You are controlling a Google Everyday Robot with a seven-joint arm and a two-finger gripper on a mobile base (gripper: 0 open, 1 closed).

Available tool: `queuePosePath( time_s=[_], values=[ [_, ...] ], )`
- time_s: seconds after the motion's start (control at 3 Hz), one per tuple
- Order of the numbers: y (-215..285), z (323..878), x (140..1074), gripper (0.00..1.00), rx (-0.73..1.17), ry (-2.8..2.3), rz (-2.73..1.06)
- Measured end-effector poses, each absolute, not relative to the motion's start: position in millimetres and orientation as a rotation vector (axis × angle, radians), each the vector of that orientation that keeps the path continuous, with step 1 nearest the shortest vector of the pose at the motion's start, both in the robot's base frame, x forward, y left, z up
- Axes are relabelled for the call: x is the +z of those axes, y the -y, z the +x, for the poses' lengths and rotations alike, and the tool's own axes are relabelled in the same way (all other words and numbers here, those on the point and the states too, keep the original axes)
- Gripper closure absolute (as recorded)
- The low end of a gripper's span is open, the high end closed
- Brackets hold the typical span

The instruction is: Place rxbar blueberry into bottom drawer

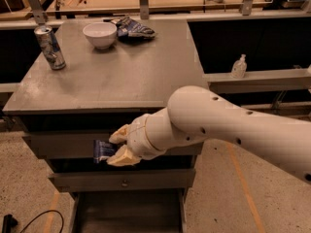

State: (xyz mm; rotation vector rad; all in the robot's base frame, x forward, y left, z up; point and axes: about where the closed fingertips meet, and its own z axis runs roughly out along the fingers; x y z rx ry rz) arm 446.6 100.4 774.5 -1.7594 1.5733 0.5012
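My gripper [115,147] hangs in front of the grey cabinet, level with the gap between the upper drawer fronts, and is shut on the rxbar blueberry [103,151], a small dark-blue bar sticking out to the left of the fingers. The bottom drawer [127,212] is pulled open below, a shallow grey tray with a dark inside, at the lower edge of the view. The bar is well above it. My white arm [228,130] reaches in from the right.
On the cabinet top [121,76] stand a drink can [50,47] at the left, a white bowl [99,34] and a blue-and-white snack bag [131,29] at the back. A soap bottle [238,66] sits on a shelf to the right. A black cable [34,220] lies on the floor at the lower left.
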Motion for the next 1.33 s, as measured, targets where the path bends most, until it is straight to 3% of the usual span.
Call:
queuePosePath(
  time_s=[0.67,1.33],
  values=[
    [-86,426,682,1.0,0.525,-1.557,-1.599],
    [-77,432,564,1.0,0.523,-1.589,-1.679]
  ],
)
